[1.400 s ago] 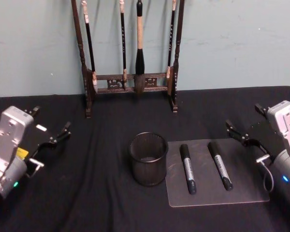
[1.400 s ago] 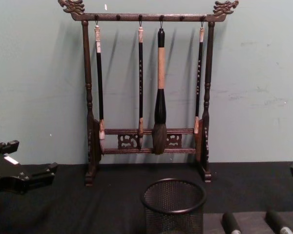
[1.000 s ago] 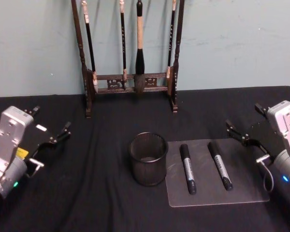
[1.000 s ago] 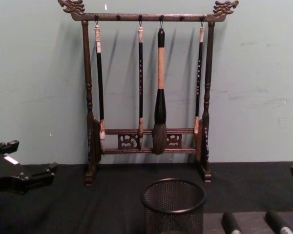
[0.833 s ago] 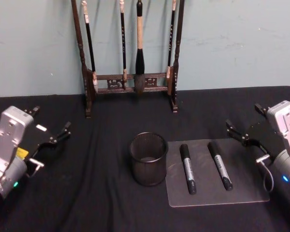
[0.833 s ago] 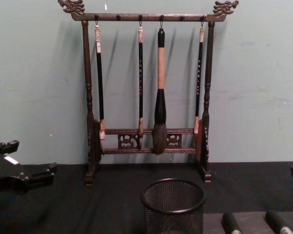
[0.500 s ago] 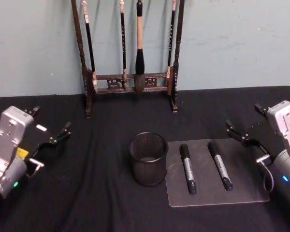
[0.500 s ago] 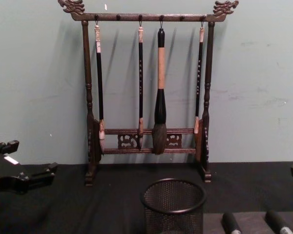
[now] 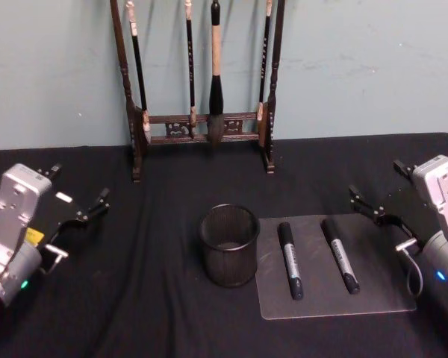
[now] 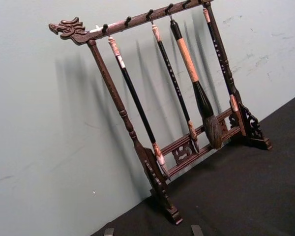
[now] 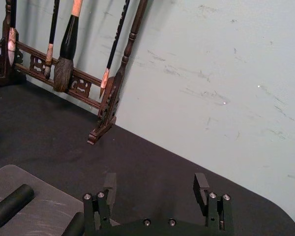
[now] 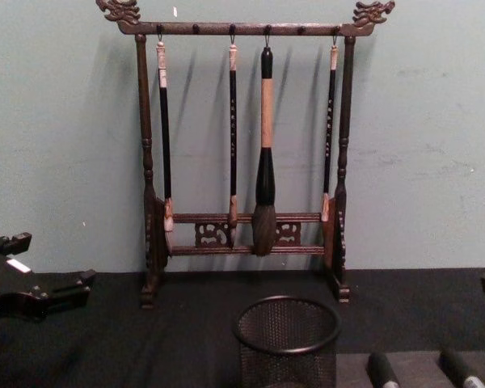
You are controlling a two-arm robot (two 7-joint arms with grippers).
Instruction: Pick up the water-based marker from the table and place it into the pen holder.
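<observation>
Two black markers lie flat on a translucent grey mat [image 9: 373, 280], right of centre in the lower half of the head view. One marker [image 9: 290, 260] is nearer the pen holder; the second marker [image 9: 340, 254] lies just to its right, apart from it and roughly parallel. The pen holder [image 9: 229, 245] stands upright at the mat's left edge; contact with the mat cannot be determined. Its mesh floor is visible through the open top. The right gripper [image 9: 375, 179] hangs at the right edge of the frame, beyond the mat's rear right corner and near the second marker, fingers spread apart and holding nothing. The left gripper [image 9: 80, 183] hangs at the left edge, fingers likewise spread and holding nothing, well apart from the holder and both markers. The table [image 9: 149, 298] is covered with plain black cloth. At its rear, top centre of the frame, a dark wooden brush rack [image 9: 201, 118] carries four hanging calligraphy brushes [image 9: 216, 74] against a pale blue-green wall [image 9: 373, 67].
</observation>
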